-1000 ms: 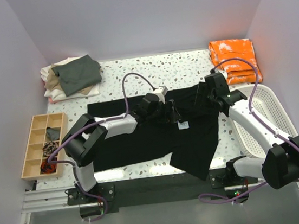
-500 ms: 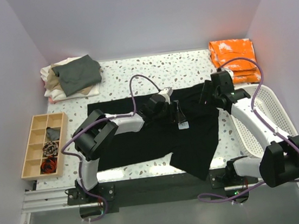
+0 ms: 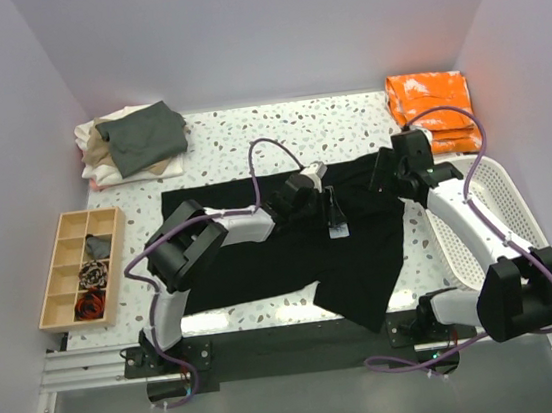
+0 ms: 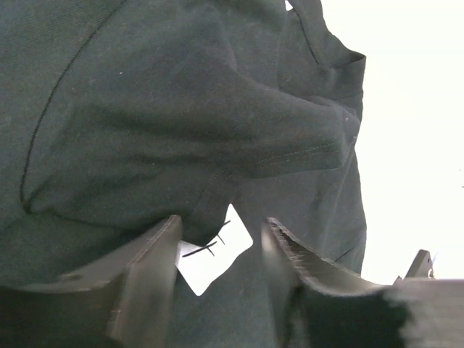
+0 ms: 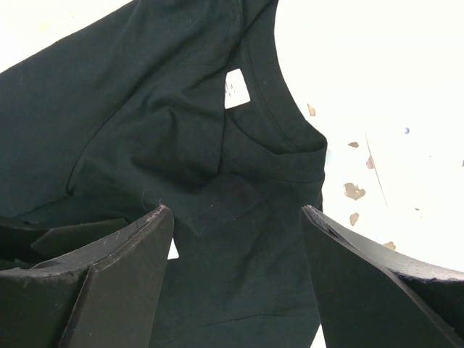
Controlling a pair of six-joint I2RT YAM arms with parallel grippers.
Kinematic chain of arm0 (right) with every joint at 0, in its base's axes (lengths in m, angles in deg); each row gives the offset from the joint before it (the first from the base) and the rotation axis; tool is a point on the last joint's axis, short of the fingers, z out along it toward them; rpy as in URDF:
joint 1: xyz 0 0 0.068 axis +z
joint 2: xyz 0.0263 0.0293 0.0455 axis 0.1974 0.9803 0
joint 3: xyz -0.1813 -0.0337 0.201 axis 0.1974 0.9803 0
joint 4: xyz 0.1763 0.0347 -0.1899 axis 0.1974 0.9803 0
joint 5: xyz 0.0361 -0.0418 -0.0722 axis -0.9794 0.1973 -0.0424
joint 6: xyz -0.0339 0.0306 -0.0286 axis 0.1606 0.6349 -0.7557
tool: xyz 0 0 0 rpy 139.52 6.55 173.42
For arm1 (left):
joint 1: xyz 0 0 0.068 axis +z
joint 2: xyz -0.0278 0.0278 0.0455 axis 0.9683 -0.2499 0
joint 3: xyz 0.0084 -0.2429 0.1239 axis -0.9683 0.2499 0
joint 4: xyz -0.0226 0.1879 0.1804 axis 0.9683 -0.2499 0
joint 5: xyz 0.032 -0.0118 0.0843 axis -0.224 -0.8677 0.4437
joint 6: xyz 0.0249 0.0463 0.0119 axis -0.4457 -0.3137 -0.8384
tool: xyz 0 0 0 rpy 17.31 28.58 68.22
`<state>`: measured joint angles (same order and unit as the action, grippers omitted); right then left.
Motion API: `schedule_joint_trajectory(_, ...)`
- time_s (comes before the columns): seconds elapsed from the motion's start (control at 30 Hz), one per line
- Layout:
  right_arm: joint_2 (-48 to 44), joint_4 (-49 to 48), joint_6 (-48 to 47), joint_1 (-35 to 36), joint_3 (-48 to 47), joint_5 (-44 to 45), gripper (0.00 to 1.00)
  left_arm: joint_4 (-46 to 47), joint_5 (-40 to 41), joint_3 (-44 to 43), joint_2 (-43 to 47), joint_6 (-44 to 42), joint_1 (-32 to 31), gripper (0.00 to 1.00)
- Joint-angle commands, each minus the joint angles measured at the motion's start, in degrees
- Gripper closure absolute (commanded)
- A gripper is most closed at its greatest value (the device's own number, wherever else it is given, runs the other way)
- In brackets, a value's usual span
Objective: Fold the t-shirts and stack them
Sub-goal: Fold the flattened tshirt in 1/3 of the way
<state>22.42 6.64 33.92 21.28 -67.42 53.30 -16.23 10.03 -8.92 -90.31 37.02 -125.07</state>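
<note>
A black t-shirt [image 3: 272, 252] lies spread over the middle of the table, one part hanging toward the front edge. My left gripper [image 3: 329, 206] is low over its collar area, and its jaws stand apart on either side of the small white label [image 4: 214, 251] and a fold of black cloth [image 4: 181, 145]. My right gripper [image 3: 382, 174] hovers wide open over the shirt's right end, with the collar [image 5: 279, 109] and the label [image 5: 235, 88] ahead of its fingers [image 5: 130, 254]. Folded grey-green, tan and cream t-shirts [image 3: 133, 141] are piled at the back left.
Folded orange cloth [image 3: 433, 112] lies at the back right corner. A white plastic basket [image 3: 505, 200] stands along the right edge. A wooden divided tray [image 3: 80, 268] with small items sits at the left. Purple cables loop over both arms.
My left gripper has slid right along the black t-shirt to the white label, and its jaws have narrowed. My right gripper has shifted slightly toward the back right and stayed wide open.
</note>
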Motion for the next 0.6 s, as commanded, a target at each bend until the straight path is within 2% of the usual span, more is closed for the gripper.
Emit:
schedule_joint_trajectory(0.0, 0.6, -2.1, -1.0, -0.5, -0.4, -0.6, 0.25, 0.2, 0.4, -2.1, -1.1, 0.0, -0.2, 0.53)
schedule_joint_trajectory(0.03, 0.6, -2.2, -1.0, -0.6, -0.3, -0.7, 0.25, -0.1, 0.4, -2.1, -1.1, 0.1, -0.2, 0.58)
schedule_joint_trajectory(0.1, 0.7, -2.3, -1.1, -0.5, 0.0, -0.8, 0.25, -0.2, 0.4, -2.2, -1.1, -0.2, -0.2, 0.61)
schedule_joint_trajectory(0.4, 0.5, -2.7, -1.1, -0.7, 1.3, -1.4, 0.26, -2.5, 1.0, -3.3, -1.6, -1.4, -0.5, 0.88)
schedule_joint_trajectory(0.47, 0.3, -2.8, -1.1, -0.7, 1.6, -1.5, 0.26, -2.7, 1.1, -3.5, -1.8, -1.7, -0.4, 0.91)
schedule_joint_trajectory(0.5, 0.3, -2.8, -1.1, -0.6, 1.7, -1.5, 0.26, -2.9, 1.2, -3.8, -1.8, -1.8, -0.5, 0.98)
schedule_joint_trajectory(0.57, 0.3, -2.9, -1.3, -0.7, 1.8, -1.5, 0.26, -3.5, 1.7, -4.0, -1.7, -2.2, -0.4, 1.00)
